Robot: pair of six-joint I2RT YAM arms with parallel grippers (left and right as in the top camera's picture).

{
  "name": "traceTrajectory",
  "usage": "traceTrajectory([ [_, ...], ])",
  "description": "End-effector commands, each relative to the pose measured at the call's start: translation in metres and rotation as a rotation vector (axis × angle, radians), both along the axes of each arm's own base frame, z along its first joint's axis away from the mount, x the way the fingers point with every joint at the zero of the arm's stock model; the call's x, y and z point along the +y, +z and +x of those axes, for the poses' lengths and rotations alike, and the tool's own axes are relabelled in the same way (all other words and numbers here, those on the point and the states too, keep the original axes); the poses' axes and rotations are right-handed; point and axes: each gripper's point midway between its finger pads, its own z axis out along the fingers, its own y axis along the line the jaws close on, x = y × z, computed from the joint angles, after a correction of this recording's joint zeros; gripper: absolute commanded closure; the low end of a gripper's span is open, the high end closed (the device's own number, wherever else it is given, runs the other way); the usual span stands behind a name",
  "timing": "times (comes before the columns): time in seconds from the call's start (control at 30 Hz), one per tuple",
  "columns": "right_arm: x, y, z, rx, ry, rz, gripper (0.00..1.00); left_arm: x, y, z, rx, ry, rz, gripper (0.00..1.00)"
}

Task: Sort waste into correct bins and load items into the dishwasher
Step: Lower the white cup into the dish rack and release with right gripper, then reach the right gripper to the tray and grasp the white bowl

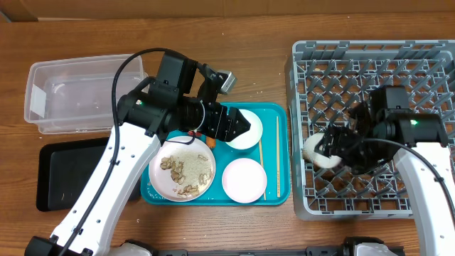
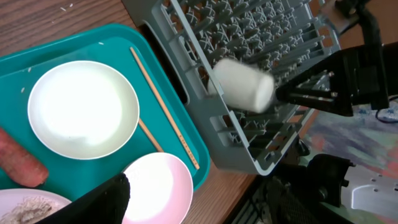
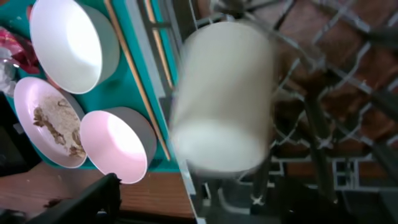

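Since the white dinner plate at the near edge of the teal tray holds beige food scraps, I judge it waits there until that waste is cleared. The pale pink bowl is just beside it, and the flat black tray lies to its left, handy as a bin. Just beyond, the left gripper hovers over the white bowl, its fingers apart and empty, probably lined up to take that bowl. The carrot lies beside the bowl, and a pair of chopsticks runs along the tray's right side. Level with them to the right, the small white cup is tipped on its side at the left part of the grey dish rack, right at the tips of the right gripper. Blur hides whether those jaws clasp it or stand free of it. Farthest off, the clear plastic tub sits beyond the black tray.
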Motion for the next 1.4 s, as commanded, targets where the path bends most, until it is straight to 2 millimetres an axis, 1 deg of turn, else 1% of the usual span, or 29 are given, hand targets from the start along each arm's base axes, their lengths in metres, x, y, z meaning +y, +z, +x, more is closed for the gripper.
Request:
traceTrajectory([
  [0.0,-0.004,0.034,0.02,-0.141,-0.009,-0.027,0.11,0.0,0.008,-0.003,-0.038,-0.022,0.002,0.26],
  [0.07,-0.016,0.049,0.023,-0.168,-0.048,-0.092,0.07,0.0,0.007,-0.005,-0.029,-0.022,0.006,0.26],
  [0.17,-0.014,0.061,0.021,-0.186,-0.044,-0.084,0.11,0.001,0.006,-0.007,-0.022,-0.023,0.009,0.27],
  [0.23,-0.014,0.074,0.022,-0.232,-0.038,-0.084,0.1,-0.001,0.004,-0.011,-0.026,-0.045,0.024,0.3],
  [0.27,-0.013,0.085,0.023,-0.276,-0.039,-0.082,0.11,0.0,-0.001,-0.012,-0.035,-0.049,0.058,0.31],
  [0.33,-0.013,0.109,0.024,-0.374,-0.048,-0.078,0.1,0.011,-0.018,-0.01,-0.069,-0.014,0.218,0.33],
  [0.37,-0.013,0.124,0.024,-0.433,-0.062,-0.074,0.09,0.018,-0.026,-0.008,-0.093,0.006,0.307,0.36],
  [0.4,-0.013,0.136,0.023,-0.479,-0.08,-0.067,0.03,0.025,-0.034,-0.006,-0.116,0.033,0.395,0.38],
  [0.43,-0.014,0.147,0.021,-0.521,-0.103,-0.057,0.0,0.032,-0.041,-0.002,-0.131,0.073,0.472,0.39],
  [0.47,-0.014,0.16,0.019,-0.57,-0.134,-0.041,0.0,0.039,-0.05,0.002,-0.134,0.134,0.543,0.39],
  [0.57,-0.014,0.18,0.009,-0.649,-0.171,-0.017,0.0,0.047,-0.074,0.012,-0.103,0.24,0.623,0.39],
  [0.63,-0.013,0.184,0.001,-0.667,-0.172,-0.015,0.0,0.047,-0.092,0.019,-0.063,0.284,0.626,0.41],
  [0.67,-0.012,0.184,-0.003,-0.662,-0.168,-0.011,0.0,0.044,-0.099,0.02,-0.029,0.287,0.612,0.45],
  [0.73,-0.008,0.18,-0.009,-0.633,-0.155,0.01,0.0,0.037,-0.108,0.019,0.019,0.27,0.579,0.48],
  [0.77,-0.003,0.176,-0.013,-0.606,-0.13,0.033,0.05,0.037,-0.11,0.019,0.03,0.268,0.576,0.42],
  [0.8,0.005,0.17,-0.016,-0.582,-0.084,0.055,0.1,0.038,-0.11,0.02,0.034,0.28,0.574,0.39],
  [0.87,0.02,0.159,-0.018,-0.532,0.013,0.099,0.15,0.04,-0.101,0.023,0.037,0.312,0.558,0.38],
  [0.93,0.032,0.146,-0.015,-0.482,0.076,0.108,0.18,0.047,-0.08,0.029,0.012,0.351,0.535,0.38],
  [0.97,0.039,0.139,-0.012,-0.456,0.105,0.109,0.18,0.053,-0.064,0.033,-0.01,0.377,0.524,0.37],
  [1.0,0.046,0.135,-0.008,-0.44,0.136,0.11,0.19,0.061,-0.047,0.036,-0.033,0.409,0.517,0.36],
  [1.03,0.058,0.127,-0.001,-0.42,0.182,0.105,0.19,0.071,-0.029,0.039,-0.057,0.444,0.509,0.34],
  [1.07,0.068,0.119,0.007,-0.402,0.214,0.084,0.19,0.082,-0.008,0.04,-0.079,0.481,0.494,0.32],
  [1.1,0.074,0.111,0.012,-0.388,0.232,0.058,0.19,0.091,0.006,0.039,-0.09,0.507,0.482,0.3],
  [1.13,0.082,0.095,0.023,-0.351,0.229,-0.006,0.19,0.104,0.023,0.037,-0.1,0.545,0.469,0.25],
  [1.17,0.086,0.083,0.03,-0.322,0.224,-0.052,0.19,0.114,0.033,0.033,-0.102,0.571,0.465,0.24],
  [1.23,0.095,0.058,0.042,-0.267,0.216,-0.124,0.2,0.131,0.043,0.026,-0.089,0.619,0.462,0.2],
  [1.3,0.102,0.034,0.053,-0.217,0.203,-0.176,0.24,0.145,0.047,0.016,-0.063,0.663,0.465,0.11],
  [1.33,0.106,0.018,0.061,-0.185,0.198,-0.201,0.25,0.152,0.047,0.011,-0.049,0.676,0.473,0.05],
  [1.37,0.11,0.007,0.066,-0.165,0.197,-0.213,0.27,0.155,0.047,0.006,-0.037,0.682,0.48,0.0],
])
